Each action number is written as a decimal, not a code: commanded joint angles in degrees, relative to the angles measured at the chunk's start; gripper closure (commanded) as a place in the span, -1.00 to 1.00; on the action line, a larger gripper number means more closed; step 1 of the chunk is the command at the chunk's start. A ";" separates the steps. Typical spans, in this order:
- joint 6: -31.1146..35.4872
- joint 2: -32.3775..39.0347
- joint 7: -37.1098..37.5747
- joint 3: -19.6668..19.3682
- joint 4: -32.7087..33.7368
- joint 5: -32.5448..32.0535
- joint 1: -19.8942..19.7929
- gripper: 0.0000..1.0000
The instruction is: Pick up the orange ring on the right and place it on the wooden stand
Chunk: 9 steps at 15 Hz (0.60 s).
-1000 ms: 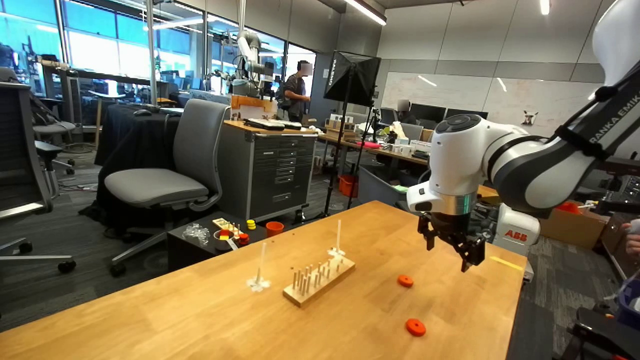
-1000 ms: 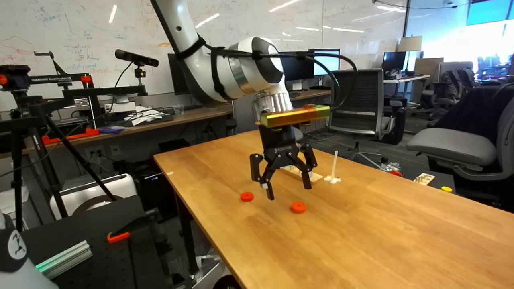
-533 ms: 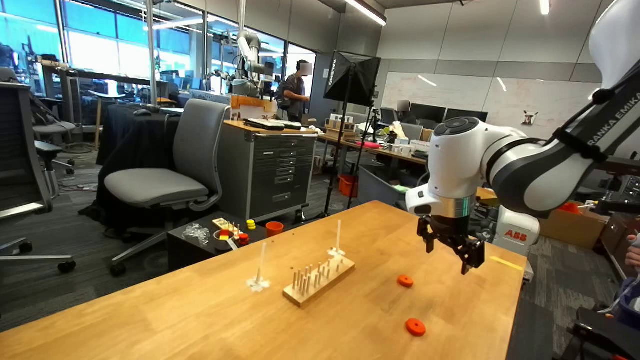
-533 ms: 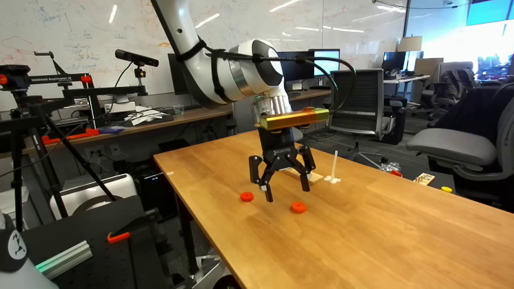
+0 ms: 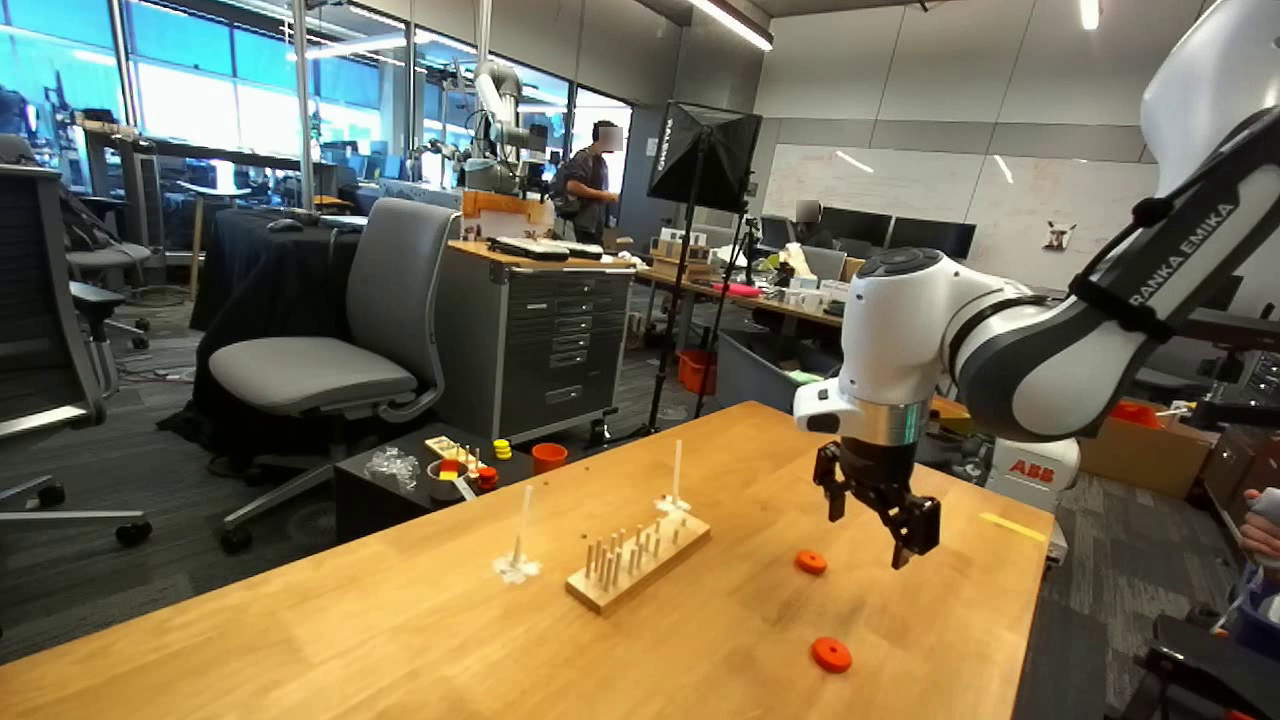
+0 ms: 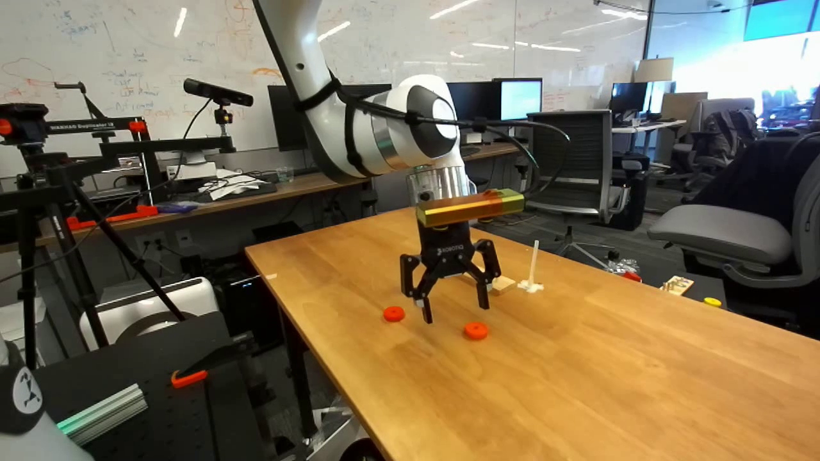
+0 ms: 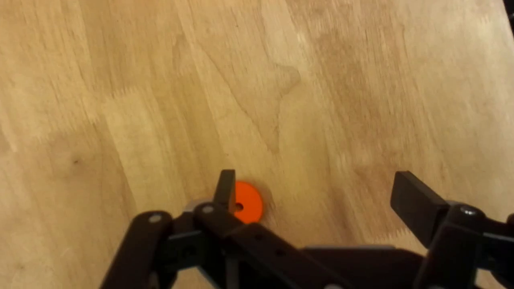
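Two alike orange rings lie flat on the table. In an exterior view one ring (image 5: 811, 562) is nearer the wooden stand and one ring (image 5: 831, 655) is farther. They also show left (image 6: 394, 314) and right (image 6: 476, 331) in an exterior view. The pale wooden stand (image 5: 640, 560) has several thin upright pegs; in an exterior view my gripper hides most of the stand (image 6: 504, 285). My gripper (image 5: 868, 537) is open and empty above the table, near the rings (image 6: 456, 312). In the wrist view (image 7: 314, 180) one ring (image 7: 249, 202) is partly hidden behind the left finger.
Two tall thin upright rods (image 5: 523, 530) (image 5: 677, 475) stand on white bases beside the stand. A low black table (image 5: 370, 515) beyond the long edge holds yellow rings (image 5: 502, 449), an orange cup (image 5: 549, 458) and another pegged board (image 6: 677, 285). Yellow tape (image 5: 1012, 527) lies near the table's edge.
My gripper has moved lower and, in an exterior view, left toward the ring nearer the stand. It stays open. The rings and the stand have not moved.
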 commanded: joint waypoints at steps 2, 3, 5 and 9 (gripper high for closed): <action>0.57 3.20 -0.13 0.36 3.92 4.28 0.07 -1.00; 0.38 3.68 -0.35 0.33 4.59 5.03 0.04 -1.00; 0.26 4.68 -0.23 0.10 6.08 6.13 0.08 -1.00; -0.39 6.71 -0.59 0.05 8.70 7.76 0.00 -1.00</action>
